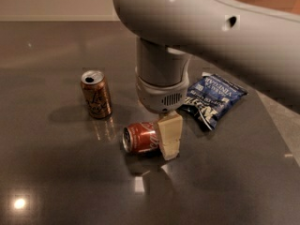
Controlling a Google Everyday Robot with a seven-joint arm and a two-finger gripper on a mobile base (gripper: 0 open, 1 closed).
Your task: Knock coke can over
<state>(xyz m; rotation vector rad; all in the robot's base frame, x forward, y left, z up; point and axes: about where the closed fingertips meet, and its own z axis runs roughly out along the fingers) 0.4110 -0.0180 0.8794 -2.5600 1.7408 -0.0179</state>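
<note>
Claw (169,142) is down low at the desk (56,182), hanging straight below the thick grey wrist housing (161,83). The big grey arm (201,27) sweeps in from the upper right and fills the top of the view. Only the claw's cream-coloured tip shows. Cannot tell whether the claw is apart, together, or clamped on anything.

Coke can (139,137) lies on its side on the desk, hard against the claw's left side as the camera sees it. It looks to be touching the cream tip. Its silver top faces left, away from the claw, and the red body with white script faces the camera. The far end of the can is hidden behind the claw.

Gold-tan can (96,93) stands upright, left of the claw and farther back. It is apart from the coke can, with bare desk between them. Its top is open and shiny, and it throws a dark shadow to its left.

Blue snack bag (213,97) lies flat, right of the claw and behind it, near the wrist housing. Its near corner sits just beside the claw's upper part. It does not touch the coke can.

The desk surface is dark and glossy. A small bright light spot (19,203) reflects well to the claw's lower left.
</note>
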